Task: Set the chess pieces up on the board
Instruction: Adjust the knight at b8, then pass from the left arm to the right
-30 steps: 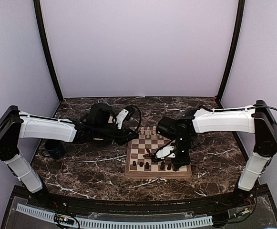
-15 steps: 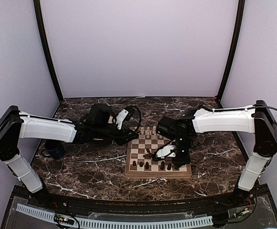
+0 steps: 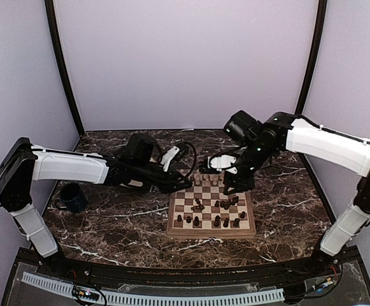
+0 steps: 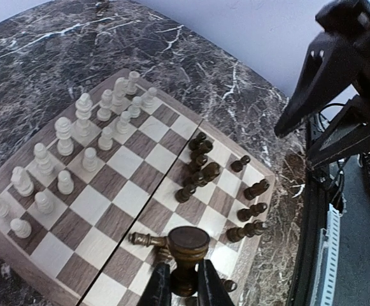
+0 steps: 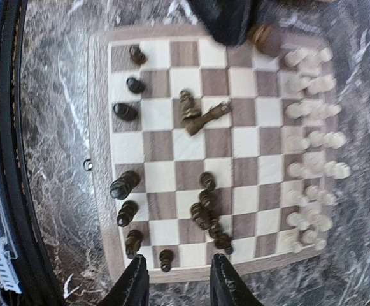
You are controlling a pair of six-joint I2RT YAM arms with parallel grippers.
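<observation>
The board lies between my arms. Pale chess pieces crowd its far rows, also visible in the right wrist view. Dark chess pieces stand along the near edge and bunch mid-board. One dark piece lies on its side. My left gripper hovers over the board, shut on a dark brown piece whose round base faces the camera. My right gripper hangs high above the board's edge, open and empty. From above, the left gripper sits at the far left corner and the right gripper at the far right.
A dark blue mug stands on the marble table left of the board, beside my left arm. Black posts and pale walls close in the back and sides.
My right gripper opened, rose from the board's near right squares and swung back to the far side. The left gripper barely moved over the board with its piece.
</observation>
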